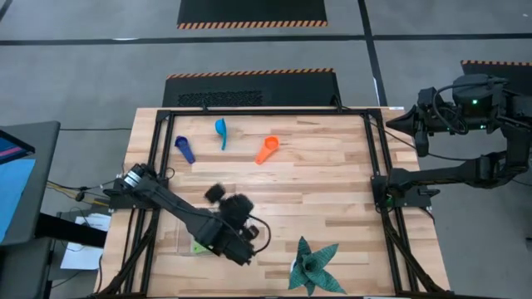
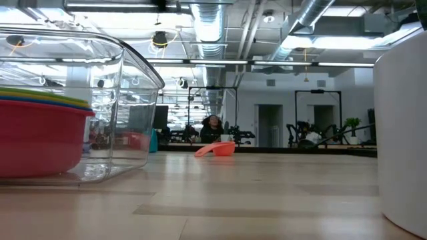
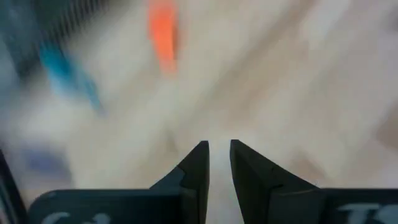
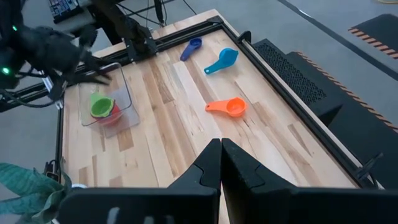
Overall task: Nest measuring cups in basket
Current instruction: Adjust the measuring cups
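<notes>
Even, bright overhead lighting; shadows on the table point(image 1: 332, 191) soft and short. Low view: ceiling lamps glare off the clear basket point(image 2: 127, 80) wall, near tabletop out of focus. Left wrist view heavily smeared: orange cup point(image 3: 163, 34) and light blue cup point(image 3: 65, 71) beyond the left gripper point(image 3: 217, 152) are streaks; fingers sharp. Left arm partly blurred from above. Right wrist view sharp, edges slightly bowed

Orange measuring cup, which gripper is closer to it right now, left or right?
Left. The left gripper hovers over the clear basket at the table's near-left, with open wood between it and the orange measuring cup. The right gripper is parked off the table's right edge, farther away.
</notes>
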Robot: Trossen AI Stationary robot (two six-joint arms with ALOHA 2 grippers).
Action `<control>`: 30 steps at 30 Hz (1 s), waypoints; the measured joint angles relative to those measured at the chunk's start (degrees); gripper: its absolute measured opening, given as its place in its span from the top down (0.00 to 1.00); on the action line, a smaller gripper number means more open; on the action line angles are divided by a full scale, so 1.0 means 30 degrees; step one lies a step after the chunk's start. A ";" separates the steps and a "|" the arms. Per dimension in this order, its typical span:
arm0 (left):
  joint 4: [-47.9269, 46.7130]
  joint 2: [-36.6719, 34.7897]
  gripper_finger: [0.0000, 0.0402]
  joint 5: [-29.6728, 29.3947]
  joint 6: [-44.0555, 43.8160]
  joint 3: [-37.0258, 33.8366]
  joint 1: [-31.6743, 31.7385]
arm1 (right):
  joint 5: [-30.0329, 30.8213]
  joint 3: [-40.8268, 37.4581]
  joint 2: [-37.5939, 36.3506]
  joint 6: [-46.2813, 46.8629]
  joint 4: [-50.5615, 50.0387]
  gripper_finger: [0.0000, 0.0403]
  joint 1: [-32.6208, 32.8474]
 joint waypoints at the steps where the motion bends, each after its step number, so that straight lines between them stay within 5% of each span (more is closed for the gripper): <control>1: 0.0172 -0.0222 0.87 -0.2094 0.2632 0.0020 0.0066 | 0.0017 0.0000 0.0007 0.0001 0.0046 0.93 -0.0001; 5: 0.0095 -0.0981 0.89 -0.7948 1.0021 -0.0111 0.1063 | 0.0070 0.0000 0.0038 0.0079 0.0352 0.93 -0.0004; 17: 0.1785 -0.9203 0.93 -0.8636 1.3090 -0.8420 1.3993 | 0.2053 -0.1354 0.0320 -0.0207 0.4769 0.93 -0.0004; 20: 0.5541 -1.0116 0.93 -0.5760 1.7519 -0.9565 1.7885 | 0.2817 -0.2483 0.0328 -0.0503 0.7067 0.93 -0.0008; 23: 0.9798 -1.0055 0.93 0.0506 2.2263 -1.0153 2.1639 | 0.3766 -0.3796 0.0562 -0.1022 0.9864 0.93 -0.0031; 26: 1.2638 -0.9431 0.93 0.5543 2.3625 -1.0252 2.4247 | 0.4176 -0.5209 0.1356 -0.2083 1.3105 0.93 -0.0153; 30: 1.2716 -0.8507 0.93 0.7235 2.3645 -1.0243 2.6102 | 0.4021 -0.6324 0.3916 -0.0961 1.7130 0.94 -0.0714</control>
